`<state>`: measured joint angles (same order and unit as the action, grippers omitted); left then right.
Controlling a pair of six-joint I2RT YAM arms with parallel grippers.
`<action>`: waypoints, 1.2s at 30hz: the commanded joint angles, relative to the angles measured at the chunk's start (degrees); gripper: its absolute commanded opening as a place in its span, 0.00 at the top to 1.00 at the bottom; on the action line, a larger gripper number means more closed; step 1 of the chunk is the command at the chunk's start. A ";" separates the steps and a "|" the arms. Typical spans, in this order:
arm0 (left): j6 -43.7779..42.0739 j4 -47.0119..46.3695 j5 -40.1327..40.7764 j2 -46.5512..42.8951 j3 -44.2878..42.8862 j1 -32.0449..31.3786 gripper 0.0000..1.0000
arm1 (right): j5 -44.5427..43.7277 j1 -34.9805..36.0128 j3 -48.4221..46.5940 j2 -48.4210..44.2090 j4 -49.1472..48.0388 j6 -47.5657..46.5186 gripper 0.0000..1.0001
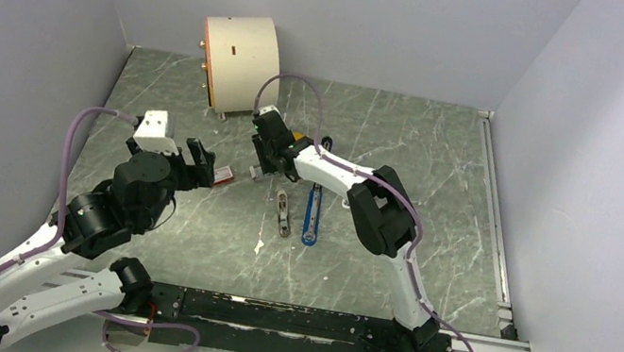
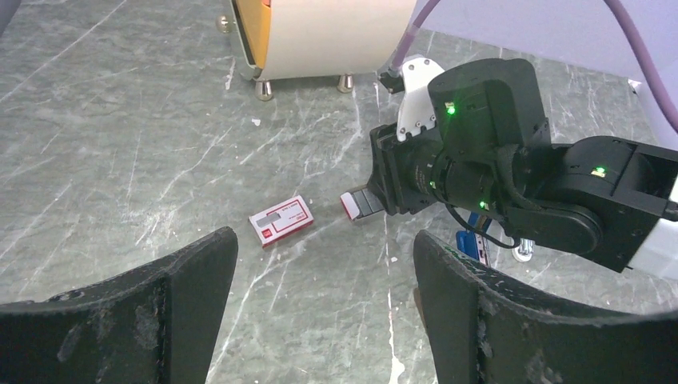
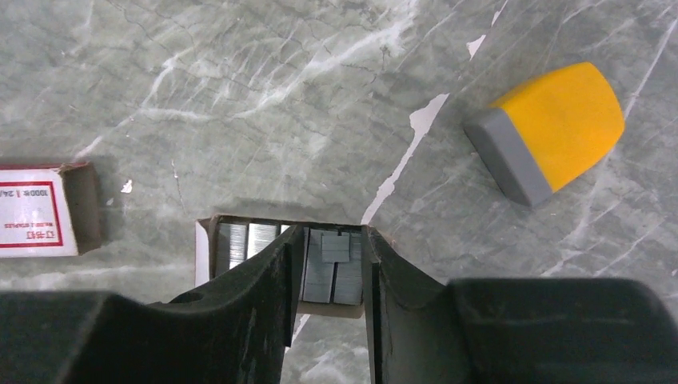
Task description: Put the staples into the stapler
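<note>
The staples (image 3: pixel 332 276) are silvery ribbed strips lying in an open cardboard tray (image 3: pixel 204 252), with a short strip on top. My right gripper (image 3: pixel 332 232) reaches into the tray, its fingers part open, not yet closed on any strip. In the top view it (image 1: pixel 261 163) sits over the tray. The blue stapler (image 1: pixel 312 214) lies on the table just right of it, with a long grey metal part (image 1: pixel 283 213) beside it. A corner of the stapler (image 2: pixel 468 244) shows under the right arm. My left gripper (image 2: pixel 324 248) is open and empty above bare table.
The red-and-white box sleeve (image 2: pixel 280 220) lies left of the tray (image 2: pixel 357 204). A yellow and grey block (image 3: pixel 552 128) lies beyond the tray. A cream cylinder on small feet (image 1: pixel 239 63) stands at the back. Walls close three sides.
</note>
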<state>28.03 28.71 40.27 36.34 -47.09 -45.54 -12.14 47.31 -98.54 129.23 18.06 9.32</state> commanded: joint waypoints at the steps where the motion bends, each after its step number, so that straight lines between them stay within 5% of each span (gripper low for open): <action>1: 0.18 0.21 1.71 -0.51 -1.35 0.28 0.14 | 0.24 -0.60 -1.91 1.67 0.91 -0.47 0.63; 20: 0.53 0.63 2.47 0.01 -1.59 0.28 0.15 | 1.78 -1.08 -1.57 1.10 2.30 1.08 0.78; 36: 0.79 0.73 2.27 -1.60 -1.42 0.32 0.15 | 3.51 0.73 3.47 -8.99 3.88 6.14 0.78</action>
<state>28.10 29.04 41.39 35.46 -47.09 -45.54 -9.69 46.89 -97.60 125.01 21.04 12.71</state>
